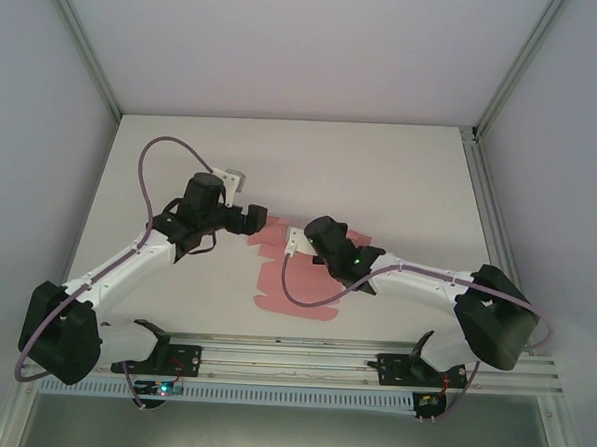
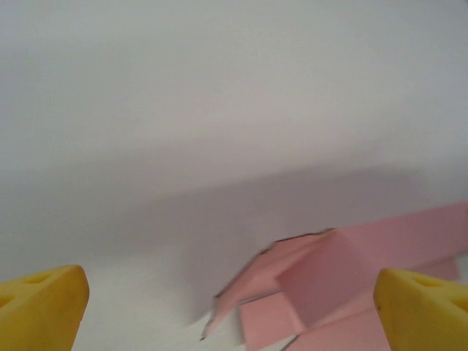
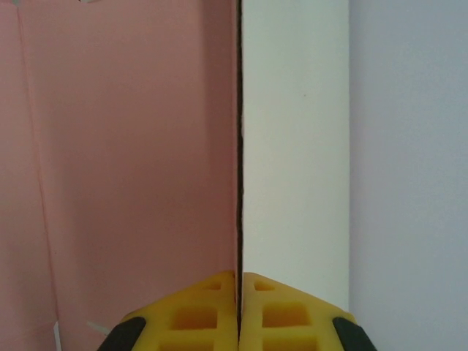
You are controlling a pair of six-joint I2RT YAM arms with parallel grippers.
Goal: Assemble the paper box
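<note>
Pinching paper box (image 3: 131,146): right hand (image 3: 239,289).

White arms (image 1: 126,265), black joints (image 1: 61,331), purple cables (image 1: 167,147)

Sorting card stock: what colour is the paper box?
The paper box is plain pink, clearest in the right wrist view.
</note>
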